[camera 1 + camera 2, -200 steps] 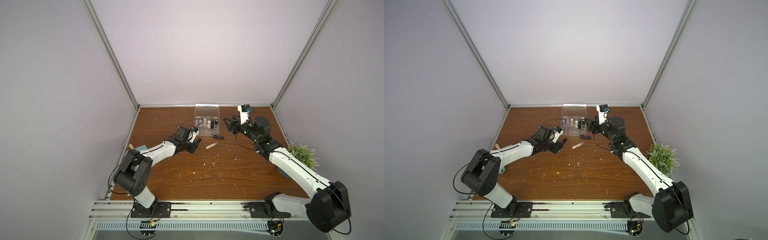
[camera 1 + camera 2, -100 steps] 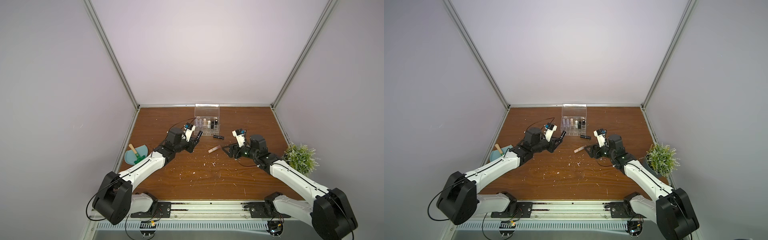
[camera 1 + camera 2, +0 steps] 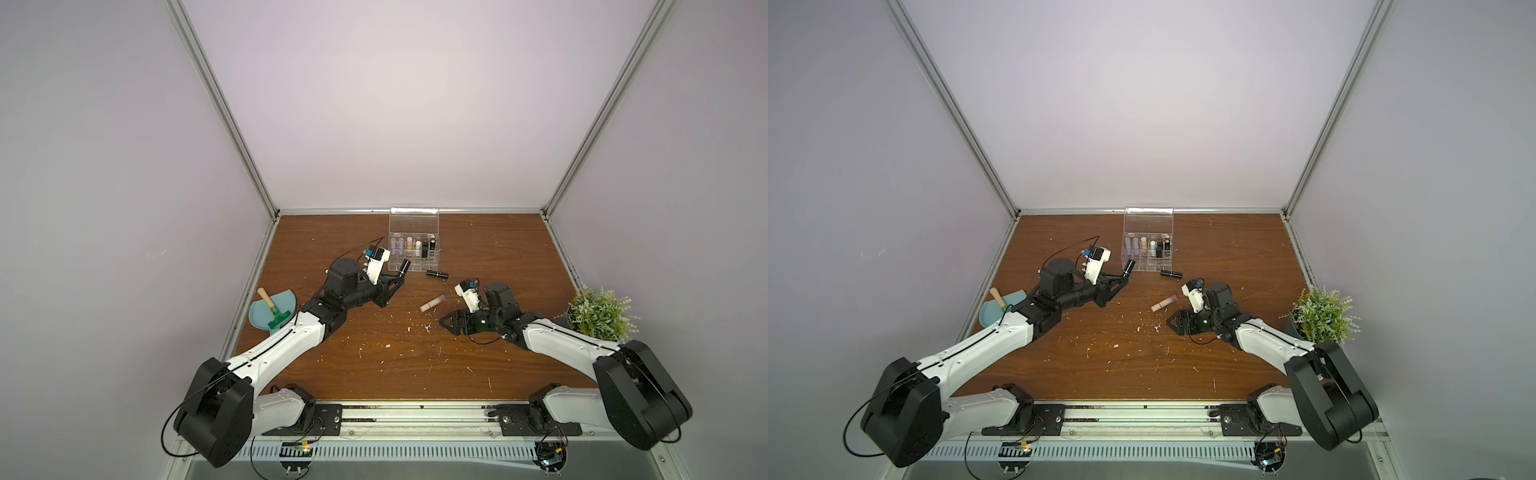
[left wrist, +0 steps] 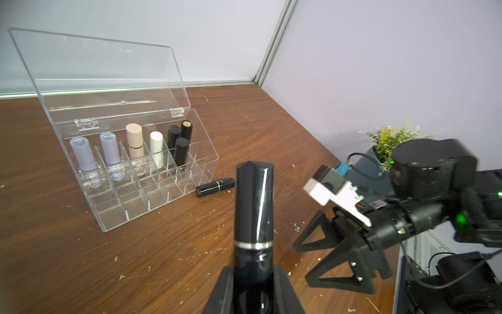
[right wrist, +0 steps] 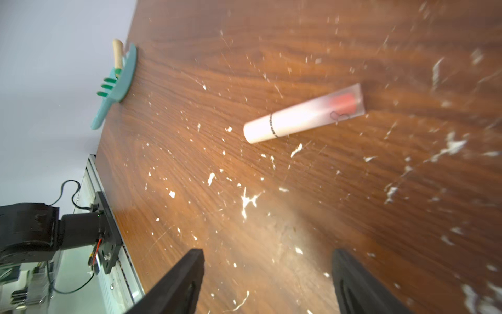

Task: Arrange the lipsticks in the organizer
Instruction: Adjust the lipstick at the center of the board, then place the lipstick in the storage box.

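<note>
Left gripper (image 4: pixel 254 280) is clamped low on a glossy black lipstick (image 4: pixel 254 206), cap end pointing away from the wrist. That hold probably leaves most of the tube free to go into a cell of the organizer (image 4: pixel 114 217), which is just ahead with its lid tilted back. Seven standing tubes (image 4: pixel 134 141) fill its rear cells, and the front cells look bare. Right gripper (image 5: pixel 267 261) hangs low over the table (image 5: pixel 271 204), jaws wide and empty, aimed at the pale pink tube (image 5: pixel 301 117) lying well out from the organizer's front. A second black lipstick (image 4: pixel 216 187) lies just beside the organizer's front corner.
</note>
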`<action>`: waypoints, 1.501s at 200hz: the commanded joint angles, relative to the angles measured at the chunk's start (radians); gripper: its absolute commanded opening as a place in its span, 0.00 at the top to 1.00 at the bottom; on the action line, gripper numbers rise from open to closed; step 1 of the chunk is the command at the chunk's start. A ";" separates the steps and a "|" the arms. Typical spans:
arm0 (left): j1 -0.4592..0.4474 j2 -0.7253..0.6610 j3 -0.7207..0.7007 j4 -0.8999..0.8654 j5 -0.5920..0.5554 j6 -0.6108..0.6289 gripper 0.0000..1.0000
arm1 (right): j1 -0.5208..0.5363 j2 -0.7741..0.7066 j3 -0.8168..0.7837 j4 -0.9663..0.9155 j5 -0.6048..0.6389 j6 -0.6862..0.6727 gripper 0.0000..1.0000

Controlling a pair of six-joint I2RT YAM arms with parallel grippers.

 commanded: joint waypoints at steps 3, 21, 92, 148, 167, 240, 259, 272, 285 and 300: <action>-0.016 -0.021 -0.018 0.064 0.052 -0.036 0.84 | 0.015 0.073 0.068 0.057 -0.027 -0.003 0.19; -0.020 -0.030 -0.017 0.068 0.060 -0.041 0.84 | 0.021 0.131 0.097 0.078 -0.020 -0.003 0.19; -0.028 -0.063 -0.013 0.077 0.106 -0.057 0.84 | 0.032 0.235 0.194 0.088 0.011 0.001 0.19; -0.036 -0.063 -0.026 0.082 0.124 -0.062 0.84 | 0.035 0.189 0.189 0.068 0.026 -0.002 0.19; -0.037 -0.056 -0.029 0.082 0.145 -0.060 0.84 | 0.036 0.112 0.184 0.035 0.030 -0.002 0.19; -0.068 0.016 -0.029 0.105 0.205 -0.056 0.84 | 0.036 -0.224 0.321 -0.060 -0.124 0.026 0.10; -0.080 0.024 -0.021 0.104 0.210 -0.054 0.84 | 0.036 -0.229 0.354 -0.063 -0.198 0.029 0.10; -0.087 0.029 -0.017 0.104 0.214 -0.054 0.84 | 0.036 -0.227 0.360 -0.041 -0.239 0.045 0.10; -0.094 0.030 -0.013 0.105 0.213 -0.053 0.84 | 0.037 -0.224 0.369 -0.034 -0.262 0.052 0.11; -0.100 0.030 -0.007 0.105 0.213 -0.054 0.84 | 0.036 -0.215 0.374 -0.043 -0.266 0.050 0.12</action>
